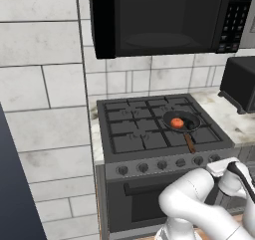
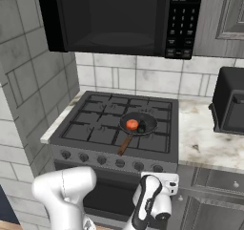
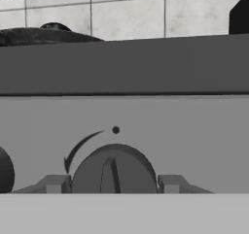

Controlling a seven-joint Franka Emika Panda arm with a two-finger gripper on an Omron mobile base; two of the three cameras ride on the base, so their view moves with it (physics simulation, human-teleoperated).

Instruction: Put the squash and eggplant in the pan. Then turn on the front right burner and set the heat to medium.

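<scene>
The pan sits on the right side of the stove with its wooden handle pointing to the front. Inside it lie the orange squash and, beside it, the dark eggplant. The front right burner's grate shows beside the pan, with no flame visible. My gripper is low at the stove's front panel. It is shut on the rightmost grey knob, with a finger pressed against each side. The knob's ridge stands nearly upright.
A row of several grey knobs runs along the stove front. A black microwave hangs above the stove. A dark toaster oven stands on the marble counter to the right. A tiled wall closes the left side.
</scene>
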